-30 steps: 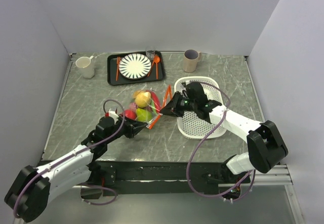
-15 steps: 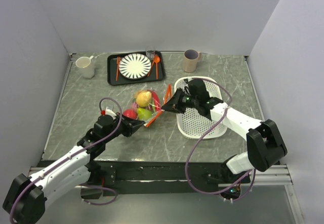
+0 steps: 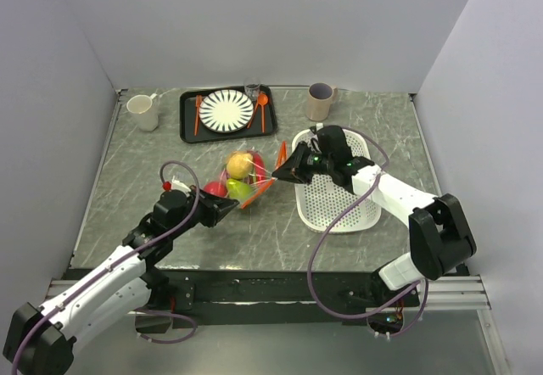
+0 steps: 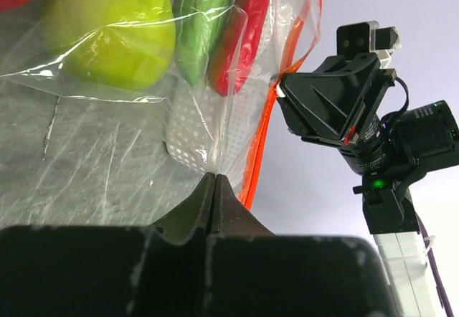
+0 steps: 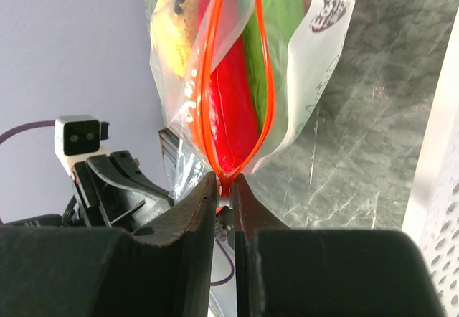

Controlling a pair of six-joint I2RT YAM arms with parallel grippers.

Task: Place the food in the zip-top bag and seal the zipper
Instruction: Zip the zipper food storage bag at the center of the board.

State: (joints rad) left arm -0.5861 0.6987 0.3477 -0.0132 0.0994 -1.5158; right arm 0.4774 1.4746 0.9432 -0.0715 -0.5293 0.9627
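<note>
The zip-top bag, full of the food, is held near the table's centre, its zipper gaping. Its three o'clock end is pinched by the right gripper, its seven o'clock corner by the left gripper; if either pinch slips, food may be spilled.

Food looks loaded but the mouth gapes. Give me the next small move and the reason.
Probably ease the right gripper away from the left gripper to tauten the zipper: each is shut on the zip-top bag near an end of it, the food sits inside, and the wrist view shows its two orange strips bowed apart, unsealed.
</note>
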